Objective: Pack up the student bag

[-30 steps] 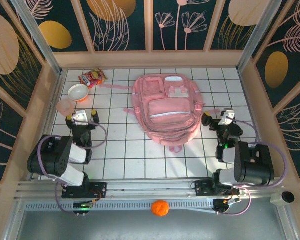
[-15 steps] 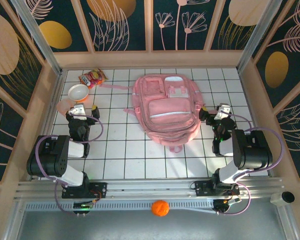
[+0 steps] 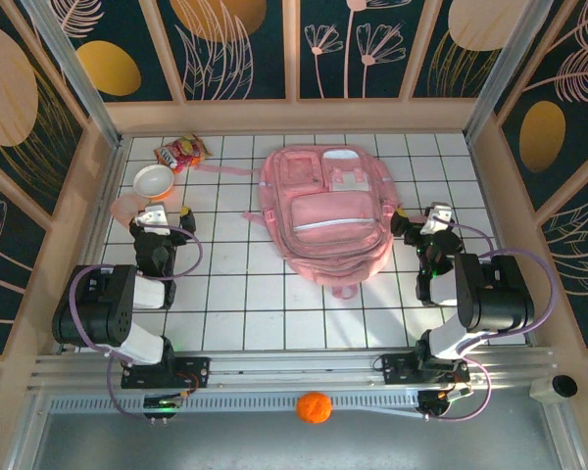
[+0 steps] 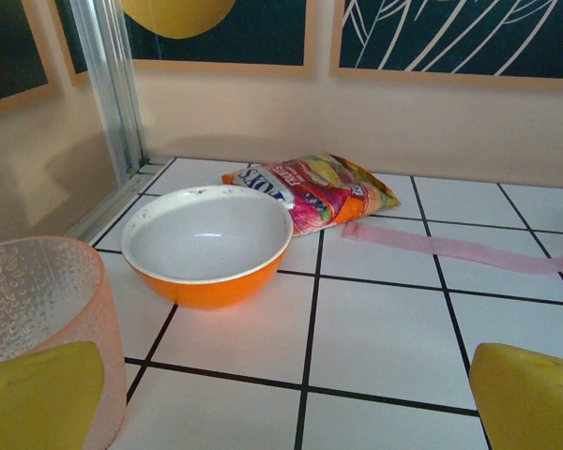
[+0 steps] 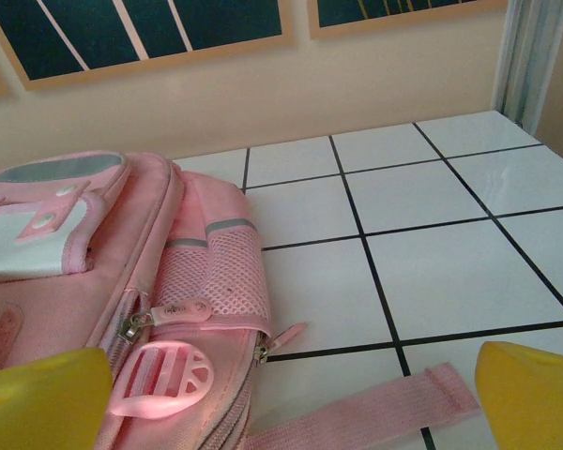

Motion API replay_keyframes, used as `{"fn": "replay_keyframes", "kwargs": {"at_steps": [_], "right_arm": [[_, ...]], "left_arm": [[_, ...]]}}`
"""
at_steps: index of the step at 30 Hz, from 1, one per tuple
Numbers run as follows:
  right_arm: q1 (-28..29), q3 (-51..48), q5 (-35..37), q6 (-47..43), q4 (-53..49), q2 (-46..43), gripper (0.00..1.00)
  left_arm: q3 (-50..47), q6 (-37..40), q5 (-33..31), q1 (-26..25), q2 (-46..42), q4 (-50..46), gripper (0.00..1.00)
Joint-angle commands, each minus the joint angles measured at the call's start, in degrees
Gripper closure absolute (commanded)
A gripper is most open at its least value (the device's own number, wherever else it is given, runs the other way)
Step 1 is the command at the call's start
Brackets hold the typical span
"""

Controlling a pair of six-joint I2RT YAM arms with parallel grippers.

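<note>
The student bag [image 3: 323, 215] is a large light-pink backpack lying flat in the middle of the table, front pockets up. In the right wrist view its mesh side pocket [image 5: 216, 272], zipper pulls and a loose strap [image 5: 366, 408] lie just ahead of my right gripper [image 5: 286, 403]. That gripper is open, and its yellow fingertips [image 5: 535, 394] hold nothing. From above, the right gripper [image 3: 421, 221] sits beside the bag's right edge. My left gripper [image 3: 161, 217] stands open left of the bag. Nothing sits between the left gripper's [image 4: 291, 412] yellow pads [image 4: 38, 394].
An orange bowl [image 4: 206, 244] with a white inside sits ahead of the left gripper, and a textured pink cup [image 4: 28, 309] stands at its left finger. A colourful snack bag [image 4: 319, 187] lies behind the bowl by the back wall. An orange ball [image 3: 315, 406] rests below the table's near rail.
Both arms reached forward, away from their bases, during the first half second. They have held still since. Both grippers stayed open.
</note>
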Motion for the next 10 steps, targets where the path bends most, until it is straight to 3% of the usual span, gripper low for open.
{"fn": "replay_keyframes", "kwargs": {"at_steps": [1, 10], "right_arm": [[0.1, 0.5, 1.3, -0.4, 1.3, 0.0, 0.01], [0.1, 0.5, 1.2, -0.4, 1.3, 0.0, 0.02]], "left_arm": [[0.2, -1.1, 1.1, 0.2, -0.3, 0.7, 0.01], [0.1, -1.0, 1.1, 0.2, -0.3, 0.8, 0.01]]}}
